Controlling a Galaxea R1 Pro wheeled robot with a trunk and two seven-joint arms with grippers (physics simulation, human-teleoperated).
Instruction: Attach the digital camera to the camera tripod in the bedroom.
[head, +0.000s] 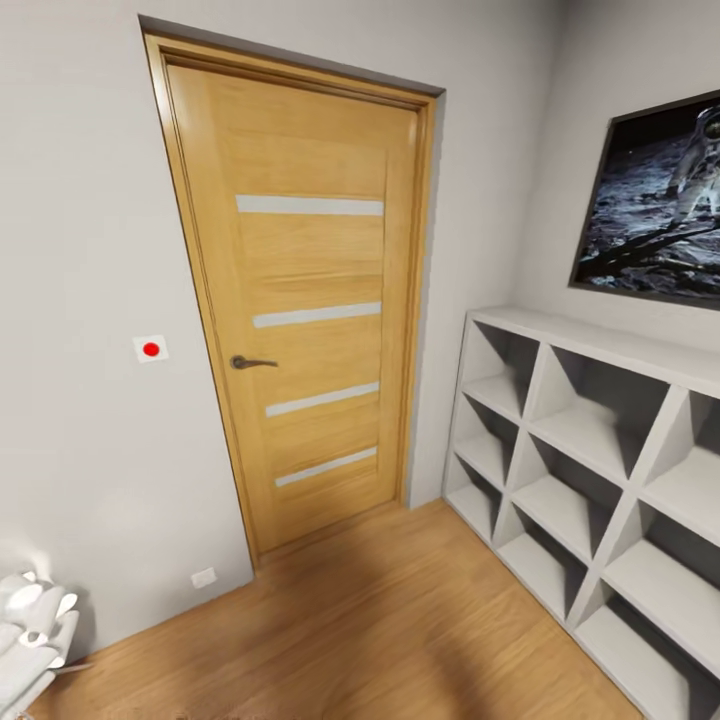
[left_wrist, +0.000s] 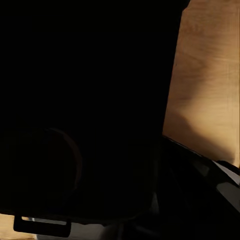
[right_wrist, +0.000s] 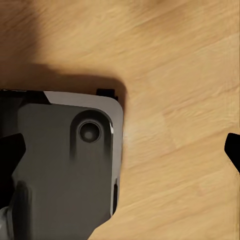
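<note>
Ahead, closed wooden door (head: 305, 300), white shelving (head: 590, 480) alongside.

Rounded grey base shell (right_wrist: 65, 165), recessed round screw (right_wrist: 90, 131)

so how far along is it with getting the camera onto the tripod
Nothing looks done yet. The head view faces a closed wooden door in a white wall, with white cube shelves and a moon-landing picture to the right; neither camera nor tripod is in sight. In hand: apparently still travelling over the wood floor. Left: reaching both items, then the attachment itself.
</note>
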